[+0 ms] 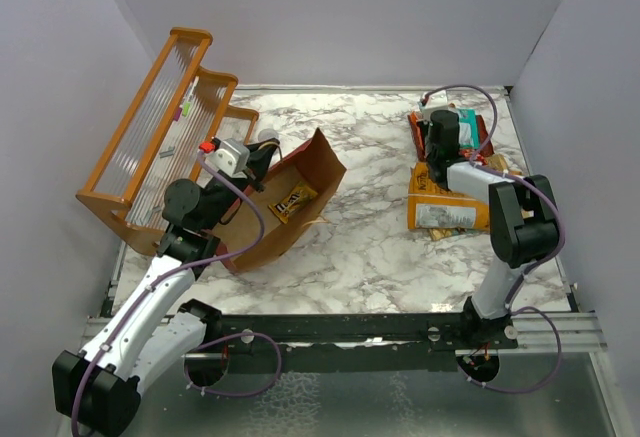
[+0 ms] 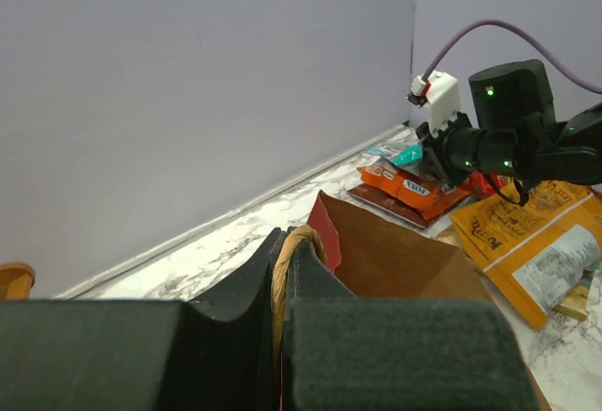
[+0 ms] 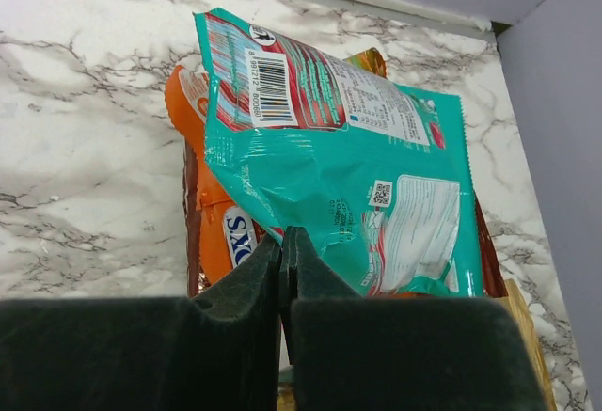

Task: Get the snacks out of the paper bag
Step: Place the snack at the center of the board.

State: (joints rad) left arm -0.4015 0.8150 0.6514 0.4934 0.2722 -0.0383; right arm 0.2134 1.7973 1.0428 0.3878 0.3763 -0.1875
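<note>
Closest to us, in the left wrist view, the left gripper (image 2: pixel 285 259) has its dark padded fingers pressed together on the twine handle (image 2: pixel 293 240) at the rim of the paper bag (image 2: pixel 404 260), so the loop of twine stands up between them. The bag is the only container we see with anything in it. From above, it sits upright on the left side of the marble table (image 1: pixel 370 247), just beside the orange wooden rack (image 1: pixel 150 147). Its mouth gapes toward the overhead camera, brown kraft inside and dark red along the outer edge. On its inner wall lies one small yellow packet (image 1: pixel 293 200) with dark print; we cannot tell whether more sits deeper in. The other snacks are heaped well apart from the bag, at the far right of the table. There the right gripper (image 3: pixel 282 242) is closed on the lower edge of the teal packet (image 3: pixel 348 166), a glossy, crinkled pouch with a barcode and white label panels facing us. Under it lies the orange packet (image 3: pixel 202 148), and the edge of a dark red wrapper (image 3: pixel 191 242) shows beneath that. Nearer the arms, the large orange-yellow chip bag (image 1: pixel 440 202) lies flat, with a white label toward its near end.
</note>
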